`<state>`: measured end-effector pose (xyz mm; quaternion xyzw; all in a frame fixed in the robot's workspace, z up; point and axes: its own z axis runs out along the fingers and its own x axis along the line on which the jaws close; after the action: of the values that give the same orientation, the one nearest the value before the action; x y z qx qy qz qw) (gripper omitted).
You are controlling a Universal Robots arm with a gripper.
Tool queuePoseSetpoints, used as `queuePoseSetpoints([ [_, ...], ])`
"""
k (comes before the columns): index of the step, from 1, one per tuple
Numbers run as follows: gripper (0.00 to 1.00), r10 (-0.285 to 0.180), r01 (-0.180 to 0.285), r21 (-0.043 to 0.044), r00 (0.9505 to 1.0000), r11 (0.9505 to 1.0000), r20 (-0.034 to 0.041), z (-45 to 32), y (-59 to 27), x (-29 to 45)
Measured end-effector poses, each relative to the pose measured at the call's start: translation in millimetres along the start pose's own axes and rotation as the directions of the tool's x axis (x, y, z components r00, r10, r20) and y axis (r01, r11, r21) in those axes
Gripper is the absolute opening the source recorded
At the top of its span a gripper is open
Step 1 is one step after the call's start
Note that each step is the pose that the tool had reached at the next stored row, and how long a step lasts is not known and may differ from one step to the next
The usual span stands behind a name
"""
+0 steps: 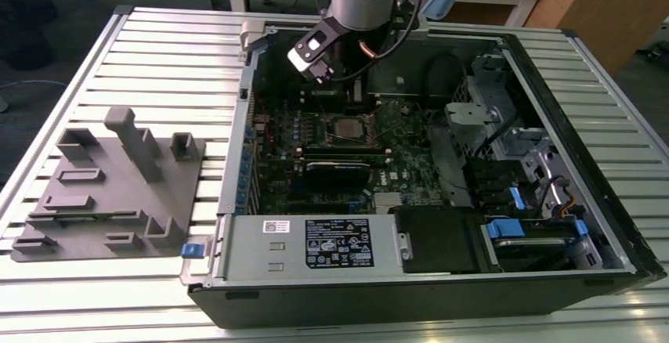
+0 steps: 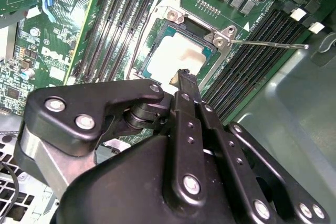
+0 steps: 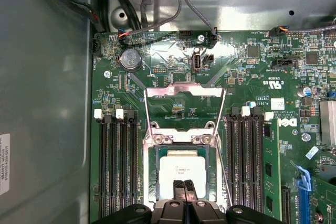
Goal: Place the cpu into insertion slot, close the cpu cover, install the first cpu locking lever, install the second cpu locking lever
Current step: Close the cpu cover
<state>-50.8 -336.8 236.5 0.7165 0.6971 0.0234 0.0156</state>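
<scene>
One black robot hand point(image 3: 184, 185) hangs over the small, flat, square cpu point(image 3: 181, 167) with its pale silvery-grey top. Its fingers are clenched together with nothing seen between them; whether the tips touch the chip cannot be told. The cpu lies inside the square, metal-rimmed insertion slot point(image 3: 156, 177) on the green circuit board point(image 3: 247, 77). The thin silvery cpu cover point(image 3: 184, 91), a frame with a square window, stands swung open beside the slot. In the second wrist view a thin silvery lever rod point(image 2: 268, 43) juts free from the slot's corner.
</scene>
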Motion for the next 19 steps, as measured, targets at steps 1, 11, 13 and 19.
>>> queuePoseSetpoints([
  [1,0.11,0.0,0.0,0.0,1.0,1.0,0.0001,-0.2,0.0,0.0],
  [11,0.11,0.0,0.0,0.0,1.0,1.0,0.0,-8.0,0.4,0.1],
  [13,0.11,0.0,0.0,0.0,1.0,1.0,0.0001,-9.4,0.5,0.1],
  [19,0.11,0.0,0.0,0.0,1.0,1.0,0.0,-9.8,0.5,0.1],
])
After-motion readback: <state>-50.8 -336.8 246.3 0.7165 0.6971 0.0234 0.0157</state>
